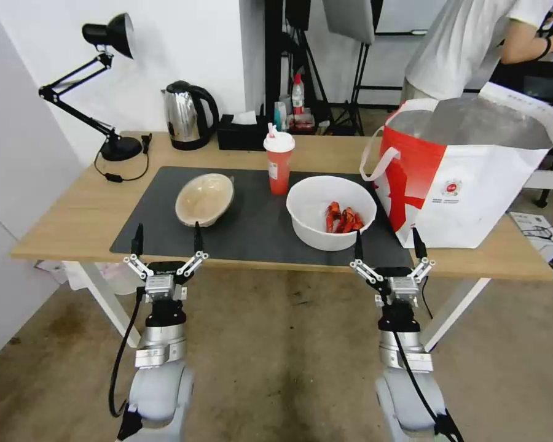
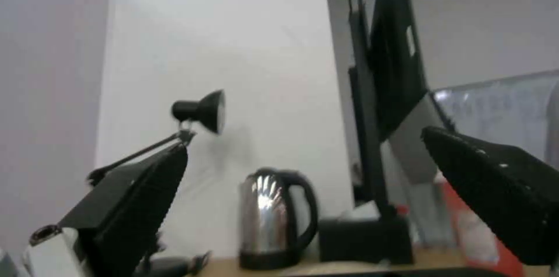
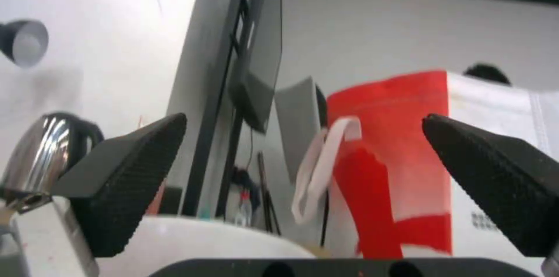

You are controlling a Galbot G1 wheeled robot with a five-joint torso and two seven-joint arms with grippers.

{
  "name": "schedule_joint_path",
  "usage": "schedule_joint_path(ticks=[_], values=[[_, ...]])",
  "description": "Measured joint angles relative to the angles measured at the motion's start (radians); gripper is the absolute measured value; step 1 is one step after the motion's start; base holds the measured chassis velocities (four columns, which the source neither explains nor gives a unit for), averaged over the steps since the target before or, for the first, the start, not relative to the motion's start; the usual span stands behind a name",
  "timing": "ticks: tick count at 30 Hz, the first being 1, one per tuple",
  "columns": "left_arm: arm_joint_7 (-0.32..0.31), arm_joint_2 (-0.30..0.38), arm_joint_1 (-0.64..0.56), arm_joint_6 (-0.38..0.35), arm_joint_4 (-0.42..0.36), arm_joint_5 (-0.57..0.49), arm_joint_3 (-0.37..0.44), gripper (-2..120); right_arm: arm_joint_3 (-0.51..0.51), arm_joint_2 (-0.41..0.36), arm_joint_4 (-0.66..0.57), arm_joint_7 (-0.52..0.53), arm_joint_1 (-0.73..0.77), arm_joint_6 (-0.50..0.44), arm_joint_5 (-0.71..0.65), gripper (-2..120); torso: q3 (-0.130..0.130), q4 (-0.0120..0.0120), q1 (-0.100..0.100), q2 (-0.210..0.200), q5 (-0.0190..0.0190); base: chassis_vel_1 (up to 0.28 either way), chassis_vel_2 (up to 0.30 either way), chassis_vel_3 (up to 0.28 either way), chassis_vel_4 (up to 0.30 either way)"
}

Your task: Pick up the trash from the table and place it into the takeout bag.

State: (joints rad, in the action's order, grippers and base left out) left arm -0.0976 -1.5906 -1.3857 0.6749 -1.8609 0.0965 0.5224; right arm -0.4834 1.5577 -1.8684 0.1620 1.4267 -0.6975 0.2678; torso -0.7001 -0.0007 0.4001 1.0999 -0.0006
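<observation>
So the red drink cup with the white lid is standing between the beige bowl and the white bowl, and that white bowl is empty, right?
Not quite. The white round plastic bowl holds red crayfish scraps, as the head view shows. The red drink cup with the white lid does stand between it and the beige paper-like bowl.

bowls (image 1: 330, 212), cup (image 1: 279, 163) on mat beside bag (image 1: 467, 178)
</observation>
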Motion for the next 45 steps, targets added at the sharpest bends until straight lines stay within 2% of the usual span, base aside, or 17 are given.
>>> schedule_joint_path(ticks=[1,3,4,10,18,35,41,45], values=[[0.008,-0.002,0.014,-0.007,0.004,-0.011,-0.004,100,0.003,0.003,0.029,0.011,-0.025,-0.047,0.017,100,0.000,0.0003,0.000,0.000,0.0009,0.000,0.000,0.000,0.000],[0.021,-0.003,0.016,-0.011,0.005,-0.020,-0.005,100,0.023,-0.002,0.039,-0.001,-0.051,-0.037,-0.010,100,0.000,0.0000,0.000,0.000,0.0011,0.000,0.000,0.000,0.000],[0.029,-0.003,0.016,-0.012,0.001,-0.025,-0.006,100,0.049,-0.015,0.030,-0.023,-0.072,-0.006,-0.050,100,0.000,0.0016,0.000,0.000,0.0003,0.000,0.000,0.000,0.000],[0.041,-0.002,0.003,-0.015,-0.025,-0.031,-0.010,100,0.068,-0.027,0.005,-0.044,-0.075,0.029,-0.091,100,0.000,0.0007,0.000,0.000,0.0006,0.000,0.000,0.000,0.000],[0.065,-0.001,-0.019,-0.017,-0.062,-0.034,-0.012,100,0.070,-0.037,-0.035,-0.049,-0.057,0.042,-0.098,100,0.000,0.0007,0.000,0.000,0.0006,0.000,0.000,0.000,0.000],[0.076,-0.001,-0.038,-0.027,-0.128,-0.033,-0.004,100,0.069,-0.049,-0.082,-0.061,-0.037,0.060,-0.111,100,0.000,0.0008,0.000,0.000,0.0006,0.000,0.000,0.000,0.000],[0.077,0.000,-0.042,-0.037,-0.133,-0.033,0.001,100,0.079,-0.058,-0.105,-0.065,-0.031,0.098,-0.113,100,0.000,0.0008,0.000,0.000,0.0006,0.000,0.000,0.000,0.000],[0.090,0.002,-0.050,-0.055,-0.144,-0.052,0.003,100,0.095,-0.079,-0.132,-0.072,-0.028,0.172,-0.116,100,0.000,0.0007,0.000,0.000,0.0006,0.000,0.000,0.000,0.000]])
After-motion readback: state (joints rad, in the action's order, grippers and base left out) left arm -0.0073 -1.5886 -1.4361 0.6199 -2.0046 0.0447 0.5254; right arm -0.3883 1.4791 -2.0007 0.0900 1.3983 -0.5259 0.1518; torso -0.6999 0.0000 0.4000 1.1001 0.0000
